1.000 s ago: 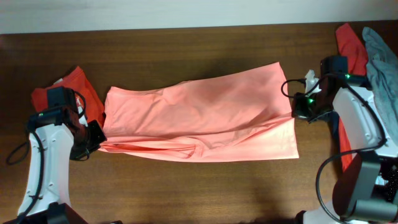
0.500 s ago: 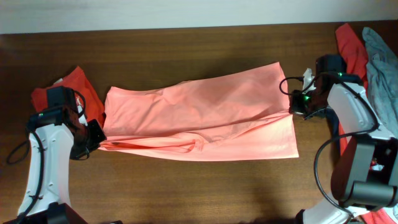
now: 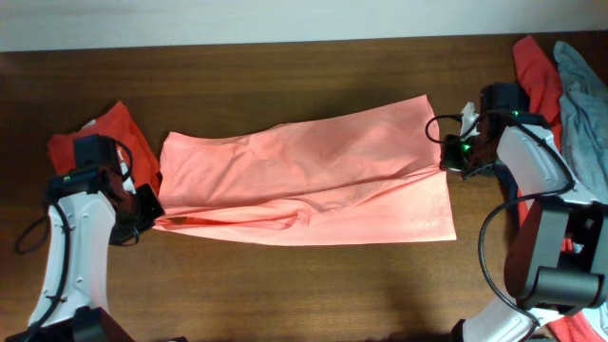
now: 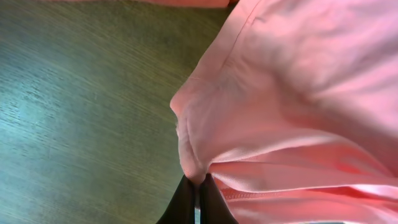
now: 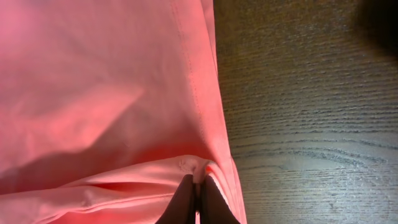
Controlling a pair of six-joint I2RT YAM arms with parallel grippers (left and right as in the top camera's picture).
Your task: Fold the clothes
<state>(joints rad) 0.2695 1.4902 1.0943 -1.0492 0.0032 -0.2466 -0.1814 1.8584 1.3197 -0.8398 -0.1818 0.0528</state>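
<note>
The pink shirt (image 3: 304, 176) lies spread out in the middle of the brown table (image 3: 285, 76), long side running from 9 o'clock to 3 o'clock. The left gripper (image 3: 152, 215) sits at the shirt's 8 o'clock corner. Its jaws are pinched tight on a bit of the hem, and up close you can see the pink cloth bunched right at the black tips (image 4: 198, 198). The right gripper (image 3: 445, 165) is at the 3 o'clock edge, and its jaws are squeezed shut on a little fold of the shirt too (image 5: 198, 198).

A second ago the right gripper was a bit higher above the table; it has slid a little toward 12 o'clock and in toward the shirt. That pulled the edge there, so a long crease now runs from its tips across the lower half of the shirt. The left gripper has hardly moved (maybe a tiny bit toward 6 o'clock).

A red cloth (image 3: 119, 128) lies behind the left arm at 9 o'clock. More red cloth (image 3: 534, 66) and a grey cloth (image 3: 579, 90) are heaped at 2 o'clock.
</note>
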